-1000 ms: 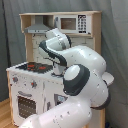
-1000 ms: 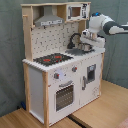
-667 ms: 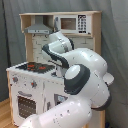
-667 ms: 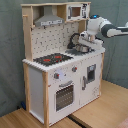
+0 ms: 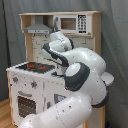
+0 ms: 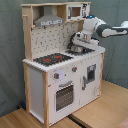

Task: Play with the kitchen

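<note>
We see the toy kitchen standing on the wooden tabletop. Our 1 arm reaches in from the second exterior view's right. Its gripper hangs low over the sink, just right of the red hob. We cannot tell if it is open.

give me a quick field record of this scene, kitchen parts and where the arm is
setting: toy kitchen of white panels and light wood, standing on a wooden tabletop before a grey curtain
hob: red-ringed hob on the countertop, nothing on it
oven: windowed oven door on the front, shut
upper shelf: hood and toy microwave
back: pegboard
arm: white robot arm reaching in from the second exterior view's right, bent down over the sink end of the counter
tool: low over the sink area, its state cannot be told
</note>
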You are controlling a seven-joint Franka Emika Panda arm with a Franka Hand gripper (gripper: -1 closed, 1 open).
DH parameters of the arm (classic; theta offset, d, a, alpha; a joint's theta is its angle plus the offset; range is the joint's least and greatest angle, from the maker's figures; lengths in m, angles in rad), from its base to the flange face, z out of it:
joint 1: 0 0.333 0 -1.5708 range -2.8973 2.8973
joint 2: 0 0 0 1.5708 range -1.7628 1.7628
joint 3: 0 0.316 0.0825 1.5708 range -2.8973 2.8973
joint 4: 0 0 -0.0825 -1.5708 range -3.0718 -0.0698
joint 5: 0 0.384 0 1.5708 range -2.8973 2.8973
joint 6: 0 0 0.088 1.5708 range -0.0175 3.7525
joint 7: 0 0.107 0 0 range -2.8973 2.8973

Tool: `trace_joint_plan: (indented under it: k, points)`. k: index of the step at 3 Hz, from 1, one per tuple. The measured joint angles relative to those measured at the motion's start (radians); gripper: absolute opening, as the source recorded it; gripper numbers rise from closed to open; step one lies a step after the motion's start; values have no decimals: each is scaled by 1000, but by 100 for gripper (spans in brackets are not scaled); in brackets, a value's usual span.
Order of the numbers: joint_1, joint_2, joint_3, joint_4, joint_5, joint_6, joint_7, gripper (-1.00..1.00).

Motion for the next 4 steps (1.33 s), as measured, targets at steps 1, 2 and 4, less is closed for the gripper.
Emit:
trace_joint_plan:
  k: [1, 2, 4]
  points:
    - [22, 0, -31, 11, 2, -10, -21, -100]
    - [22, 0, -31, 11, 2, -12, -21, 100]
    - [58, -1, 39, 68, -4, -103, -3, 100]
